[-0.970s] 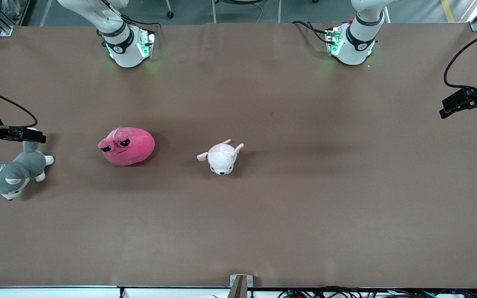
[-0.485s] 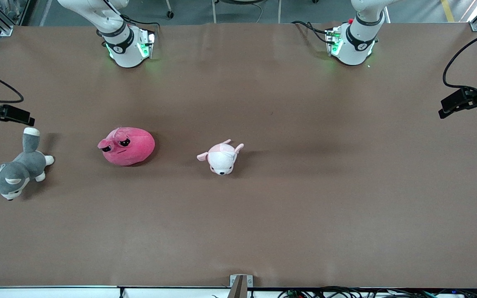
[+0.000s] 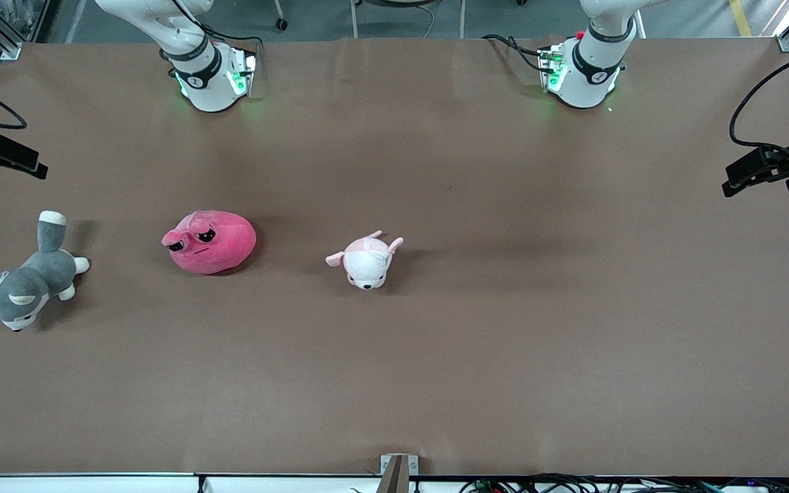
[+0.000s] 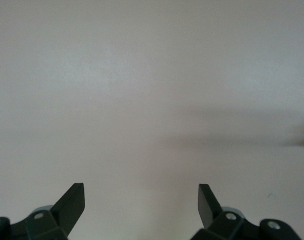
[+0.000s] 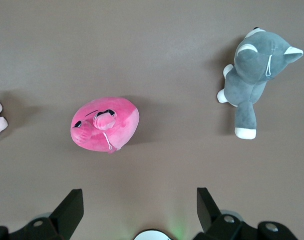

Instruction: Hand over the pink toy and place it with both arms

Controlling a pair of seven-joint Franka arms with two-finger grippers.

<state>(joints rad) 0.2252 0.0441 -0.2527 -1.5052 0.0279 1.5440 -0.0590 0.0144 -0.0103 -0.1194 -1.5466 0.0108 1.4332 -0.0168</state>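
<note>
- Front view, nearest first: husky [image 3: 21,287] lying at the right arm's end of the table [image 3: 435,383], nearest the camera of the three toys.
- Next, white pup [image 3: 367,259] near mid-table, then pink toy [image 3: 209,241] between husky and pup, resting on the table, touching neither.
- Pink toy: rounded blob, long axis running along the table's length, face with dark eyes turned toward the right arm's end and slightly toward the camera.
- Likely soft, light and squashy (plush, by the look); should give under the pads and not slip much. Best taken across the short width of the fat middle, from above, leaving one end free for the other gripper at handover.
- Farther still, right gripper [image 5: 140,200] up in the air at the right arm's end, fingers wide apart, holding nothing; looks down on pink toy and husky.
- Left gripper [image 4: 141,197] over bare table at the left arm's end, fingers also spread, holding nothing; seemingly waiting.
- Could fit a stage ahead of the pickup or one following the placing (no marked spot visible to settle it).
</note>
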